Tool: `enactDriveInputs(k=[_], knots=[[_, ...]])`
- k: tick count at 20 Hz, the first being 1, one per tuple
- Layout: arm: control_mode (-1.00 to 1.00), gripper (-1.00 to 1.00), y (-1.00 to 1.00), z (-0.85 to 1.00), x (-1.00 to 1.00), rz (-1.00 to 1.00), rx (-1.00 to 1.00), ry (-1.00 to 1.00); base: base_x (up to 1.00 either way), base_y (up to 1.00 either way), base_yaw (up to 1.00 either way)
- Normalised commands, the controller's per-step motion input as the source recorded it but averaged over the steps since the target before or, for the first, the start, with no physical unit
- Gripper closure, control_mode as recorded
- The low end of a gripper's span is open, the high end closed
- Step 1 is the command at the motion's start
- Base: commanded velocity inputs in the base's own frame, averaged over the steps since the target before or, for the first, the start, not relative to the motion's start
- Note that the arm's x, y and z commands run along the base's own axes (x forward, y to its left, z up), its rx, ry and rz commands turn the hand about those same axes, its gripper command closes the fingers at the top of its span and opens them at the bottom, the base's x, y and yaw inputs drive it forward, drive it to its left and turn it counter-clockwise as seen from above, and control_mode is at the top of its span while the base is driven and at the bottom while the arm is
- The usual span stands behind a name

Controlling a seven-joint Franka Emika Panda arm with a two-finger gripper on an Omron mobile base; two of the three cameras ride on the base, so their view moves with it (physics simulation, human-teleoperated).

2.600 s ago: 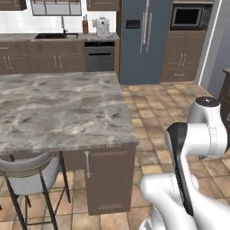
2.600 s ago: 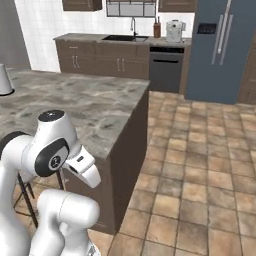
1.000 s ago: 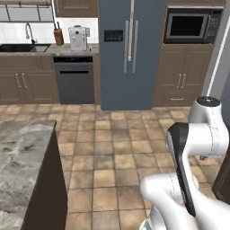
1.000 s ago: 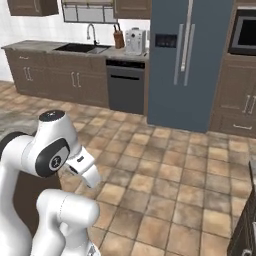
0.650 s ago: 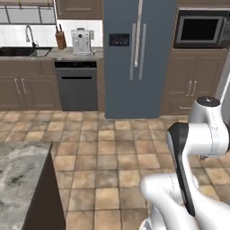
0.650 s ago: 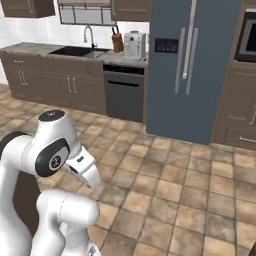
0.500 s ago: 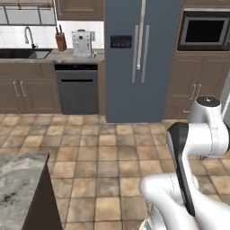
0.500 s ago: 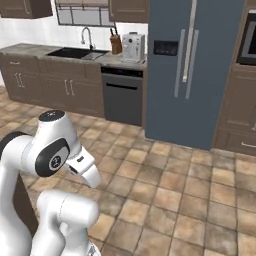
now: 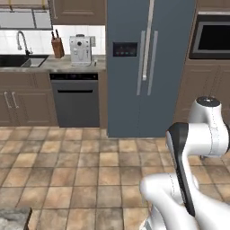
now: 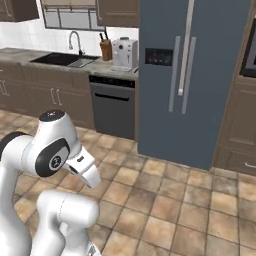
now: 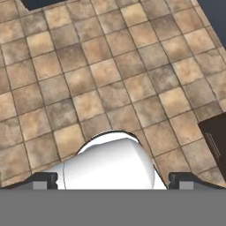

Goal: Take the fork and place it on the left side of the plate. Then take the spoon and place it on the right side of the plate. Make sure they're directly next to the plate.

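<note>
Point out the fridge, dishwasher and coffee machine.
fridge (image 9: 148,67): left base view, right door by the handle.
dishwasher (image 9: 76,101): left base view, front panel.
coffee machine (image 10: 123,54): right base view, white body on the counter.

Ahead lie a tiled floor (image 9: 90,175), a grey fridge (image 9: 148,67) and a dishwasher (image 9: 75,101)

A brown tiled floor (image 9: 67,179) runs up to dark wood cabinets (image 9: 24,103). A tall slate-blue refrigerator (image 9: 148,67) stands beside a grey dishwasher (image 9: 75,101) — on the counter above it sit a white coffee machine (image 9: 81,50) and a knife block (image 9: 57,47). A sink (image 10: 62,59) with a faucet lies further left; a built-in microwave (image 9: 212,41) sits to the right.
</note>
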Motion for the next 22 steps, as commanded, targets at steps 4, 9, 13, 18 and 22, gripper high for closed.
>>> enactDriveInputs(k=[4, 9, 13, 18, 22], knots=[[1.0, -1.0, 0.0, 0.0, 0.0, 0.0, 0.0, 0.0, 1.0, 0.17, 0.0], [1.0, -1.0, 0.0, 0.0, 0.0, 0.0, 0.0, 0.0, 1.0, 0.29, 0.0], [1.0, -1.0, 0.0, 0.0, 0.0, 0.0, 0.0, 0.0, 1.0, 0.4, 0.0], [1.0, -1.0, 0.0, 0.0, 0.0, 0.0, 0.0, 0.0, 1.0, 0.47, 0.0], [1.0, -1.0, 0.0, 0.0, 0.0, 0.0, 0.0, 0.0, 1.0, 0.5, 0.0]])
